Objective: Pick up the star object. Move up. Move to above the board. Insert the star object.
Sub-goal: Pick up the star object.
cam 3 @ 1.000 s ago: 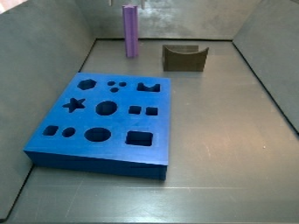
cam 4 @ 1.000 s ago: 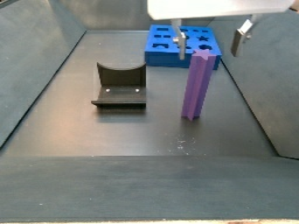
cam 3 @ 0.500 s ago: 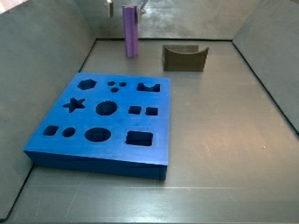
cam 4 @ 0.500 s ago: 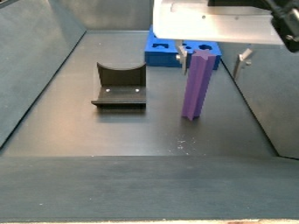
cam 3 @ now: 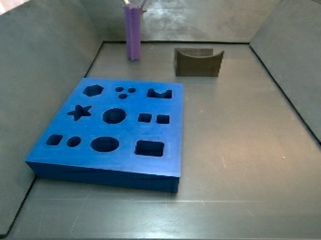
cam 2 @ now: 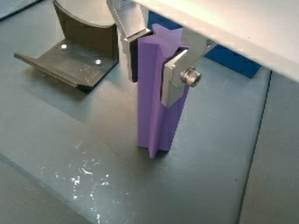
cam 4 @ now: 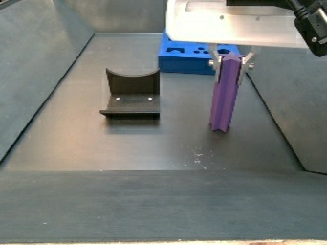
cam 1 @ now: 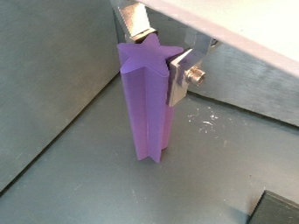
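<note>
Now pincer (cam 1: 158,54) clenched on star object (cam 1: 147,105); star shifted sideways, still upright.

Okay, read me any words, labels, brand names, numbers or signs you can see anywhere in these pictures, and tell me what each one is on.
No text can be read in any view.
The star object, the board and the olive-brown block are all plain.
The end effector clamped around the star object's top carries only a bare screw, no marking.
</note>
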You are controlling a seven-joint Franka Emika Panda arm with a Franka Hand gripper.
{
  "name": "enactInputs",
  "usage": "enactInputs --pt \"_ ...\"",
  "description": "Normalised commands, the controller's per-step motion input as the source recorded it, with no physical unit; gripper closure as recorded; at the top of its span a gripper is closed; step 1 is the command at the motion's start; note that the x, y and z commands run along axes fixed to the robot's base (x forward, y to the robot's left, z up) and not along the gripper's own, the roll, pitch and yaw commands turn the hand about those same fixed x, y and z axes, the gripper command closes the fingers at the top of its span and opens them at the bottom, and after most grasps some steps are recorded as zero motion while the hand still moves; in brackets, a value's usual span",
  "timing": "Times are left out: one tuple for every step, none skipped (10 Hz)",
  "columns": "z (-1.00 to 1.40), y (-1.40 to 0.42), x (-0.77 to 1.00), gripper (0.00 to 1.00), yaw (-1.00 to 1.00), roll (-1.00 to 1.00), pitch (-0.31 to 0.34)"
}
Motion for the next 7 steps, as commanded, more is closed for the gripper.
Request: enactInputs --pt "0.00 0.00 0.00 1.00 0.00 0.00 0.000" --pt "0.00 0.00 0.00 1.00 0.00 0.00 0.000" --pt "0.00 0.00 0.00 1.00 0.00 0.00 0.000" --pt "0.00 0.00 0.00 1.00 0.00 0.00 0.000" --pt "0.00 0.00 0.00 1.00 0.00 0.00 0.000" --pt "0.00 0.00 0.00 1.00 0.00 0.00 0.000" --pt "0.00 0.00 0.00 1.00 0.00 0.00 0.000"
